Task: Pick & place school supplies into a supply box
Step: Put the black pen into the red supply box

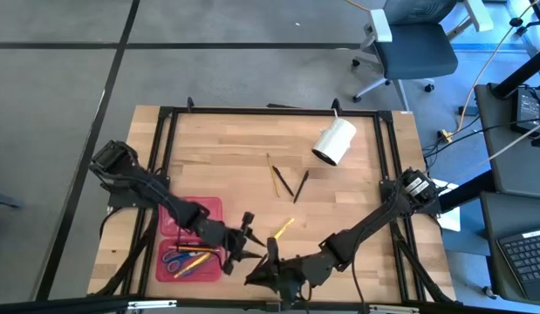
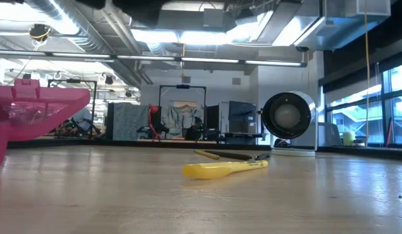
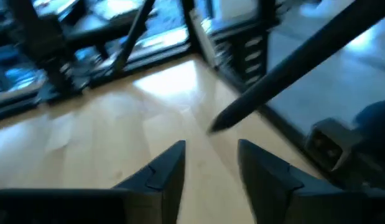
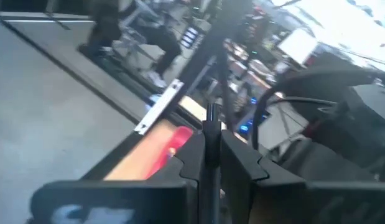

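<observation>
Right jaws pinching thin black pen (image 4: pixel 212 134); left jaws spread; red translucent case (image 1: pixel 189 248).

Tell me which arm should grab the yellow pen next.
Right, once it has passed its black pen to the left gripper. The left gripper is reaching for that pen, its fingers open and empty. The right gripper is shut on a black pen, which probably goes to the supply box first.

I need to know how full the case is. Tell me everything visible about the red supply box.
The supply box is a flat, red, translucent plastic case with rounded corners, lying open on the table's near-left part. The near half holds blue-handled scissors and yellow and orange pens. The left arm crosses over its far half. In the low view one half rises tilted at the left edge.
</observation>
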Controlling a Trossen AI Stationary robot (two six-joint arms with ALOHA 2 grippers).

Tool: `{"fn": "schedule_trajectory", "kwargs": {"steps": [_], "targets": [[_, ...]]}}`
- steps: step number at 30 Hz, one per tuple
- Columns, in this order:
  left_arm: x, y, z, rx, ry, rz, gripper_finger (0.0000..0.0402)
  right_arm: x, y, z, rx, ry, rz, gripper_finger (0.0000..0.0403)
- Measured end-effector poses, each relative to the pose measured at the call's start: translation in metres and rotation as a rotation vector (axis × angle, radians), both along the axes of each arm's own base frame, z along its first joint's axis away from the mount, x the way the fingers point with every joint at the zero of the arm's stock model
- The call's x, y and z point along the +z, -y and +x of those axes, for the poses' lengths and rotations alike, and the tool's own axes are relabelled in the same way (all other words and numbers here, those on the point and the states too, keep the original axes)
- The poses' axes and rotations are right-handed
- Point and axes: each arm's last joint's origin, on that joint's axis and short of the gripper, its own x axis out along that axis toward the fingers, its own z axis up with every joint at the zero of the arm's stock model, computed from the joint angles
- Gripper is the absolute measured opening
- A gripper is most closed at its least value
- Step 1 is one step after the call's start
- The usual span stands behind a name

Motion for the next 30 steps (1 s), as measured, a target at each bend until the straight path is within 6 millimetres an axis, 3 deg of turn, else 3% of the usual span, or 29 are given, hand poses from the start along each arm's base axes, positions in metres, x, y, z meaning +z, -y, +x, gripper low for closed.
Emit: {"fn": "schedule_trajectory", "kwargs": {"steps": [6, 21, 25, 30], "targets": [[-0.001, -0.01, 0.003, -0.064, 0.059, 0.009, 0.0141, 0.006, -0.001, -0.001, -0.033, 0.065, -0.019, 0.0045], [0.008, -0.008, 0.004, -0.094, 0.189, 0.1, 0.0138, 0.01, 0.001, 0.0, -0.078, 0.096, 0.006, 0.0046], [0.011, -0.003, 0.002, -0.115, 0.233, 0.124, 0.0114, 0.009, 0.002, 0.0, -0.102, 0.087, -0.004, 0.0046], [0.012, -0.002, 0.001, -0.114, 0.243, 0.131, 0.0058, 0.008, 0.002, 0.0, -0.108, 0.078, -0.011, 0.0046]]}}
